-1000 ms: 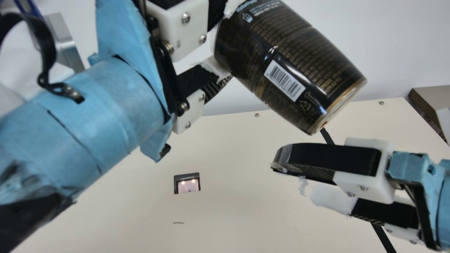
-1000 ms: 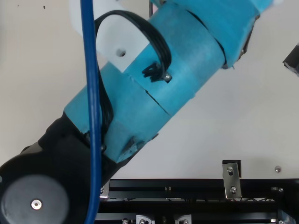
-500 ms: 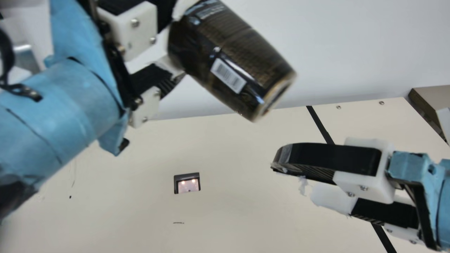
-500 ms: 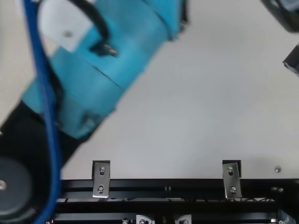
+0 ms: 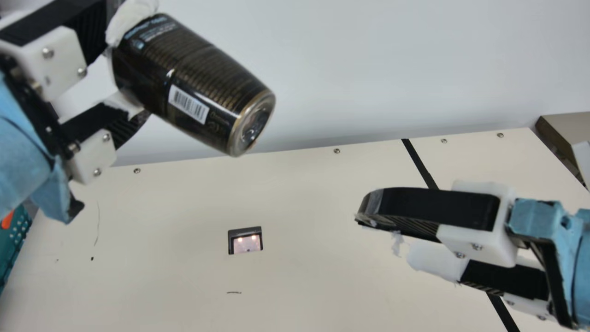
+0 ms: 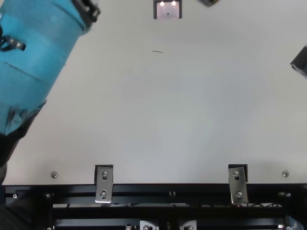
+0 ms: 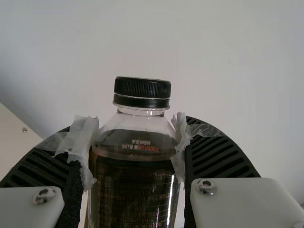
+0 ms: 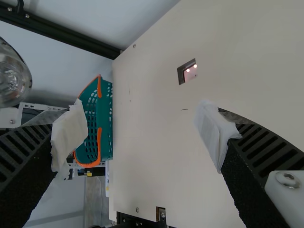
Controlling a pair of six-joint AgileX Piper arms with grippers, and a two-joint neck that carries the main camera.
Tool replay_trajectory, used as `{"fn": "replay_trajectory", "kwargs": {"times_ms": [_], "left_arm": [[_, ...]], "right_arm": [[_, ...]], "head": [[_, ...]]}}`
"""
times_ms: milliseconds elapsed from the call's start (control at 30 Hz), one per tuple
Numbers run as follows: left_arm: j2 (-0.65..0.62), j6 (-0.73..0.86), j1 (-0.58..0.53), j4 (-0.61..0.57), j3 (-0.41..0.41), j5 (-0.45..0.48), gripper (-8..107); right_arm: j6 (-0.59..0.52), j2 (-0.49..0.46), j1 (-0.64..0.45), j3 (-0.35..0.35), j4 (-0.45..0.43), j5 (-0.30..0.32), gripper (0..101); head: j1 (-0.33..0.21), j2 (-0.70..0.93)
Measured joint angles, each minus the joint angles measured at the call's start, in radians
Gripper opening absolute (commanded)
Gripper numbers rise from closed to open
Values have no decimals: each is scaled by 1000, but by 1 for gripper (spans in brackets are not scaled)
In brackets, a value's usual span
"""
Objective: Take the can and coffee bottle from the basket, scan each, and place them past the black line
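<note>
Coffee bottle: in the main view, the dark bottle (image 5: 193,83) is at ten o'clock, raised and tilted, its base towards four o'clock, barcode (image 5: 189,104) showing.
Left gripper (image 5: 124,69): jaws closed around the bottle.
Right gripper (image 5: 387,237): four o'clock, jaws wide apart.
Scanner (image 5: 247,244): seven o'clock, lit.
Black line (image 5: 417,159): from between two and three o'clock to four, partly behind the right gripper.
Basket (image 5: 16,240): between eight and nine o'clock.
</note>
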Motion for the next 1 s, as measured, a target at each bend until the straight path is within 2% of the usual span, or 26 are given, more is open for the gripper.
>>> {"fn": "replay_trajectory", "kwargs": {"times_ms": [133, 367, 800, 1000], "left_arm": [[-39, -55, 13, 70, 52, 39, 10], [-96, -149, 0, 161, 80, 90, 10], [-104, -199, 12, 183, 96, 103, 10], [-104, -199, 12, 183, 96, 103, 10]], "right_arm": [[0, 0, 0, 0, 0, 0, 101], [0, 0, 0, 0, 0, 0, 101], [-2, 1, 1, 0, 2, 0, 101], [57, 4, 52, 0, 101, -1, 101]], "head": [[0, 0], [0, 5], [0, 5], [0, 0]]}}
